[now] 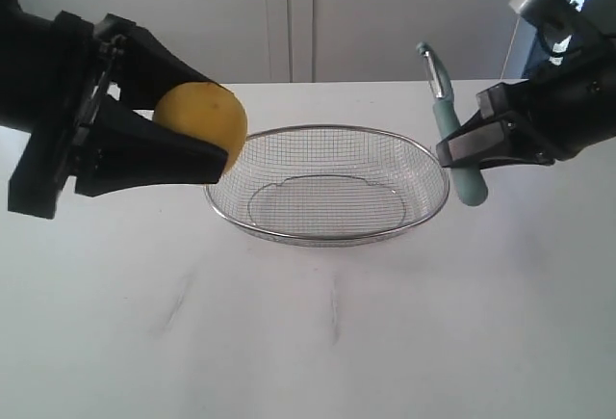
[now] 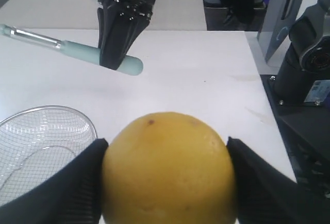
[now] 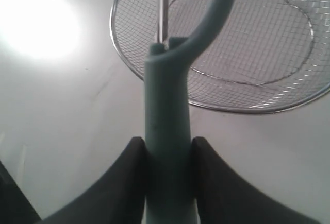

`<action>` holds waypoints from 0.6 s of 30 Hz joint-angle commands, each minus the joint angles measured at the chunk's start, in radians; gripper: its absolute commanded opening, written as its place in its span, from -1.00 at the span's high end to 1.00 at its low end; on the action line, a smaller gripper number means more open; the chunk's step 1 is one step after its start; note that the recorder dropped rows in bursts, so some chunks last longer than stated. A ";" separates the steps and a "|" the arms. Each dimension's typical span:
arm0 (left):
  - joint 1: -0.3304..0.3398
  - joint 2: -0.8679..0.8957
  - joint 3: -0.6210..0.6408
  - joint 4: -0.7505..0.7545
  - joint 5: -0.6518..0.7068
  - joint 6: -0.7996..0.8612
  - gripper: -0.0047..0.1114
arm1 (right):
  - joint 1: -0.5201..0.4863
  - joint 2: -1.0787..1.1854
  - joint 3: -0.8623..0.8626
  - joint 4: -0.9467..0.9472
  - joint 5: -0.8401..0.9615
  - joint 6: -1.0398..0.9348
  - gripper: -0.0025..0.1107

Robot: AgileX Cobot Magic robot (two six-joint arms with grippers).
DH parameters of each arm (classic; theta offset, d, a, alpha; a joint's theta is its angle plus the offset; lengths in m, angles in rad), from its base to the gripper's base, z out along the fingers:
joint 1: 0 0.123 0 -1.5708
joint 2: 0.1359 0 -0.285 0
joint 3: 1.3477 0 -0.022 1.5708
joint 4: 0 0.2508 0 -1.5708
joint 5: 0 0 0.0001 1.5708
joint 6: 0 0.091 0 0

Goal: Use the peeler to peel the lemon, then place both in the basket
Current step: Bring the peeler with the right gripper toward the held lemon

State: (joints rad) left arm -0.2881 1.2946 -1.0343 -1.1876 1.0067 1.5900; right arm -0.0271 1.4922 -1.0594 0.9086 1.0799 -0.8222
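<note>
**A:** Where is the lemon?

**B:** In the air, clamped between the two black fingers of the left claw (image 1: 217,123). The lemon (image 1: 197,116) hangs just outside the left rim of the wire basket (image 1: 332,239), and the skin I can see looks whole.

**A:** And the peeler?

**B:** The right claw (image 1: 450,152) is gripping the peeler (image 1: 449,118) by its pale teal handle, just outside the basket's right rim. Its long axis stands nearly upright, with the blade head on top and tipped slightly toward the lemon.

**A:** So how do the two lie to each other?

**B:** They are well apart, with the lemon held higher. The empty basket sits on the white bench (image 1: 308,342) between and below them. My guess is that the blade must travel leftward across the basket, or the lemon rightward, before any peeling starts.
</note>
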 commanded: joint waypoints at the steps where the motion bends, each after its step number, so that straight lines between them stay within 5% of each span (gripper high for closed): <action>1: -0.003 -0.072 0.037 -0.020 -0.062 0.003 0.92 | 0.066 0.007 0.003 0.038 0.019 -0.019 0.96; 18: -0.003 -0.079 0.039 -0.022 -0.101 0.003 0.92 | 0.264 0.150 0.003 0.066 0.036 -0.005 0.96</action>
State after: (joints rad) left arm -0.2881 1.2294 -0.9989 -1.1809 0.8931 1.5900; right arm 0.2199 1.6290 -1.0594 0.9401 1.1157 -0.8301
